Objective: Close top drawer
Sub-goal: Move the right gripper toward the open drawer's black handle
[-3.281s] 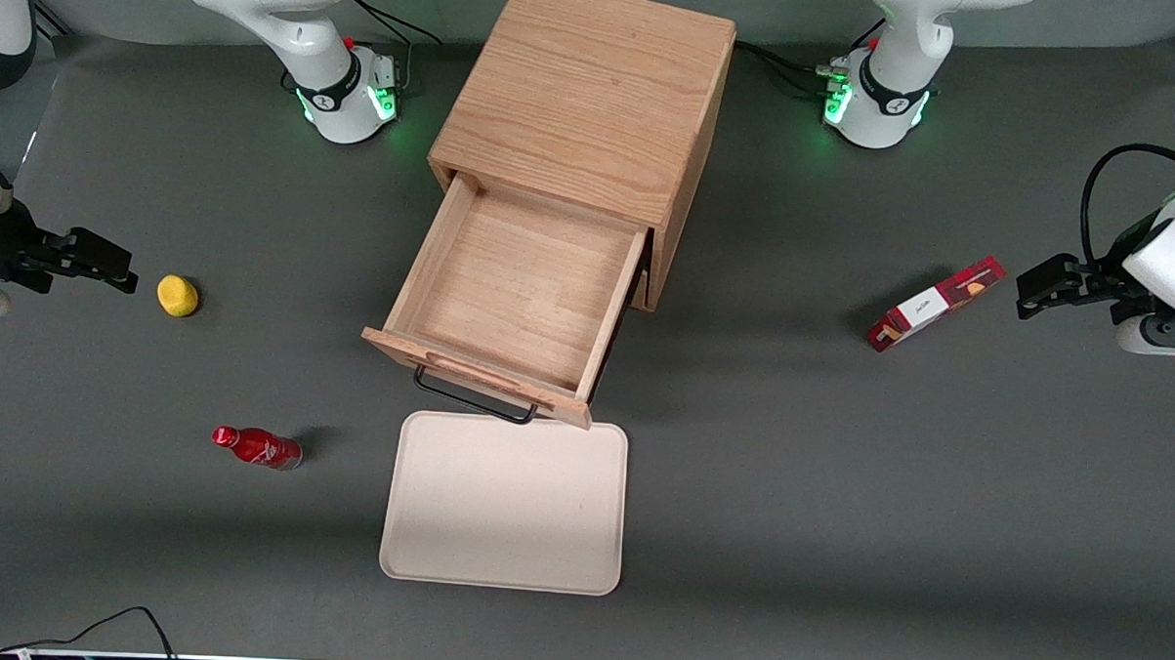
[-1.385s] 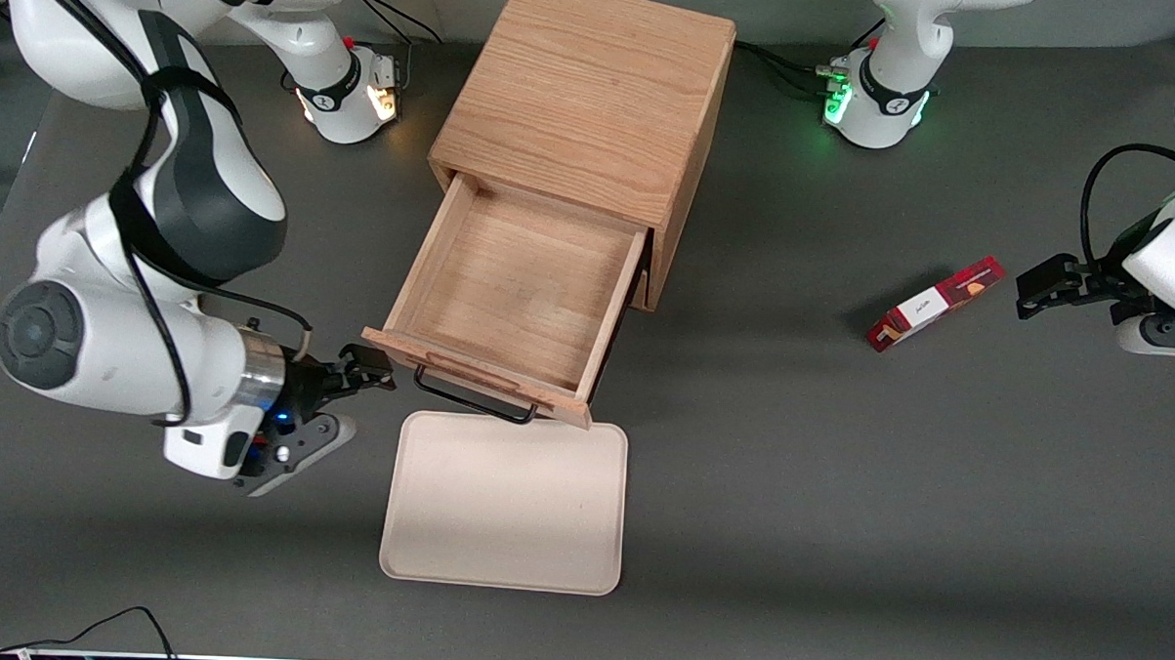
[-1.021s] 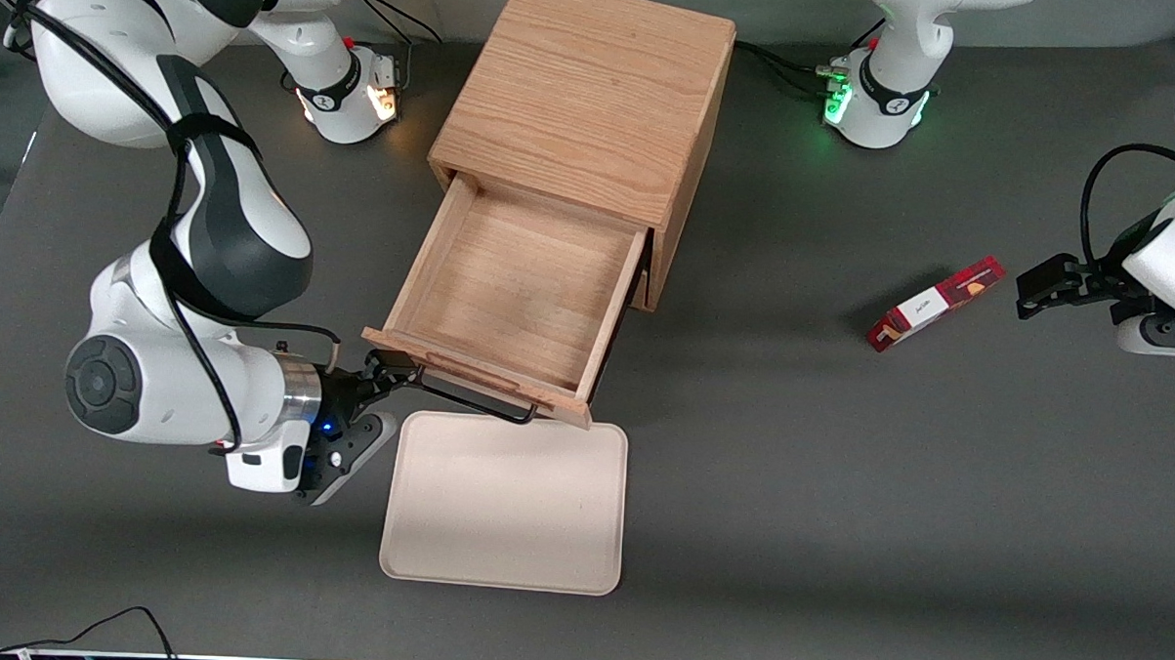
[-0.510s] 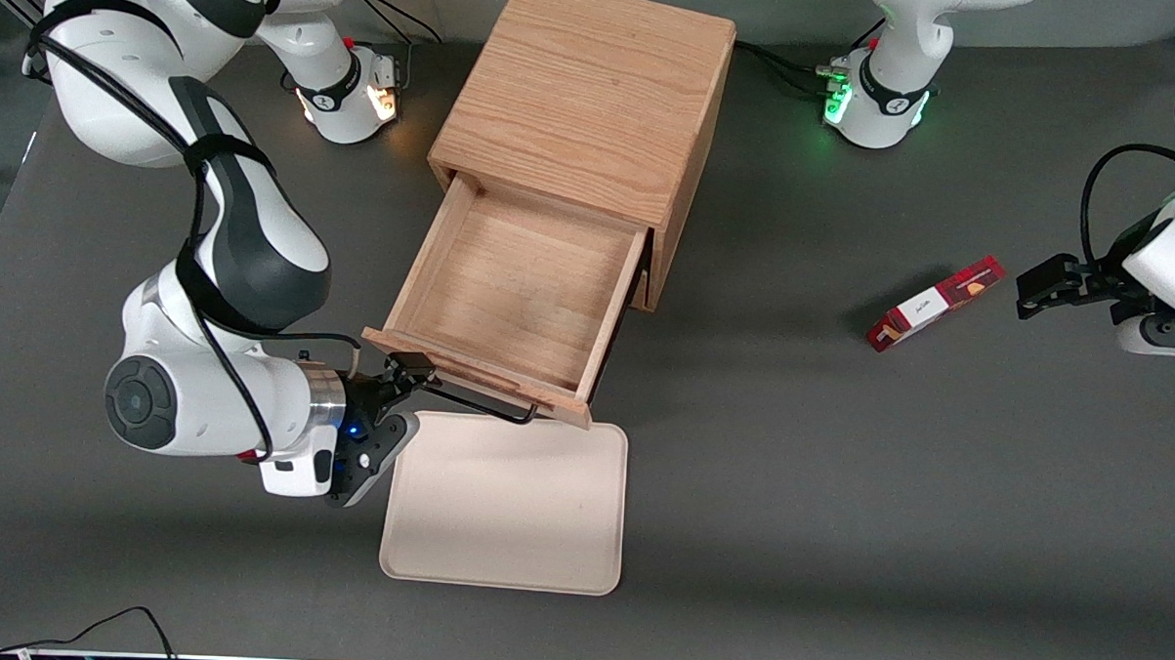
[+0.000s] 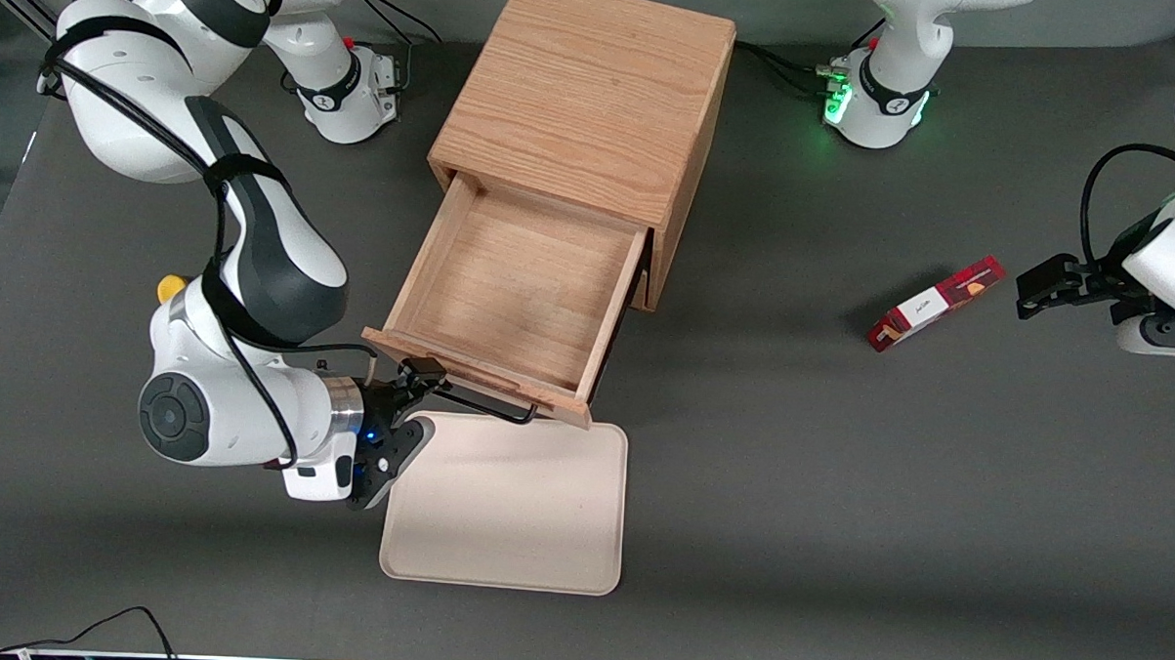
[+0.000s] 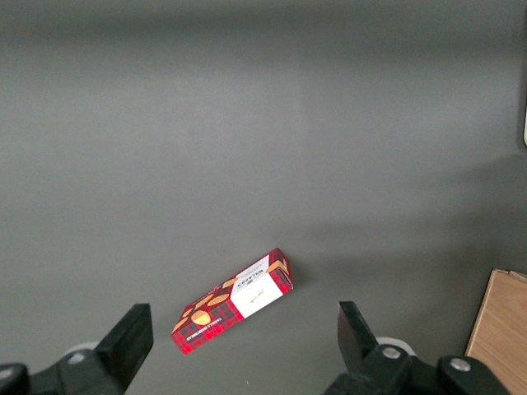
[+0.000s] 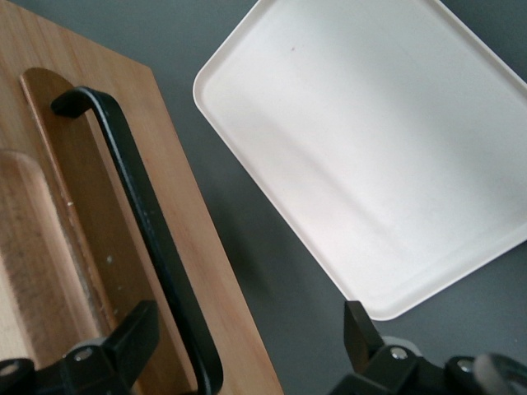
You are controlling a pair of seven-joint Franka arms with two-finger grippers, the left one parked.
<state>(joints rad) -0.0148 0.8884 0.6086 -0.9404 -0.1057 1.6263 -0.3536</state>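
1. The bench (image 5: 836,495) is dark grey and carries everything here.
2. The cabinet (image 5: 586,95), a light oak box, stands at the middle of the bench, its front turned toward the front camera.
3. The top drawer (image 5: 511,278) is pulled well out of the cabinet and looks empty; its front panel (image 7: 107,247) is the part of it nearest the front camera.
4. The tray (image 5: 508,503), pale and empty, lies flat on the bench in front of the drawer, just beside the front panel.
5. The handle (image 5: 477,404), a thin black wire bar, runs along the front panel, so its long axis lies across the direction the drawer slides.
6. The end effector (image 5: 420,378) sits at the handle's end toward the working arm's side of the bench, close against the front panel. In the right wrist view its fingers (image 7: 132,333) are spread, one on the panel side of the handle and the other over the bench near the tray; they pinch nothing.
7. The relation that matters: the drawer lies farther from the front camera than the end effector, so closing it should mean pushing the front panel toward the cabinet, along the drawer's slide. The contact point looks off-centre, which may skew the drawer.
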